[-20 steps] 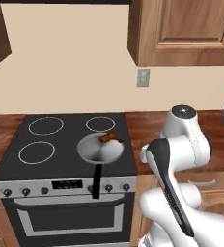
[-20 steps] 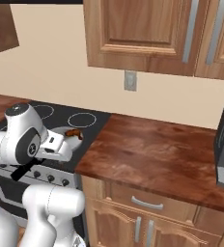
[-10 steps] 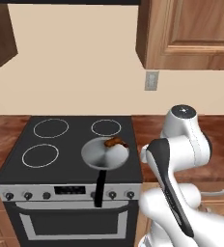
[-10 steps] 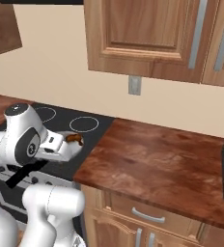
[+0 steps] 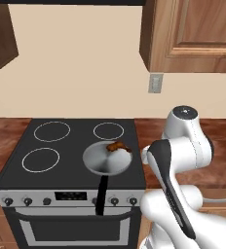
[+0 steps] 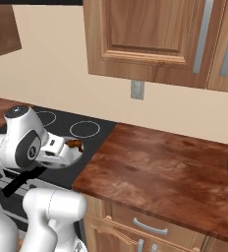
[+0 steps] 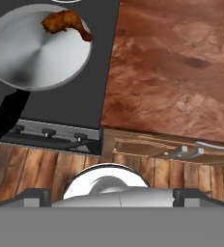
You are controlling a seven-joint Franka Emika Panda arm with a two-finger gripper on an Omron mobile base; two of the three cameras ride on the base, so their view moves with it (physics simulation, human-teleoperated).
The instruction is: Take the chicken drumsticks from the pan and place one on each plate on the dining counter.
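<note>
In the left base view we see the pan sitting on the black-topped stove, just below the frame's centre, its long black handle running down past the front edge toward the oven knobs. One reddish-brown chicken drumstick lies at the upper right of the pan's rim. Our white arm rises at the lower right of that frame, beside the stove.

In the hand view the pan fills the upper left, with the drumstick along its upper edge, thin end pointing right and down. The handle drops off to the lower left. The reddish-brown countertop takes the right half, with drawer fronts below it.

In the right base view the drumstick peeks out just past our arm at the left, with the countertop spreading to the right.

We cannot make out the fingertips clearly in any picture; the fingers stand spread wide apart and nothing is between them.
</note>
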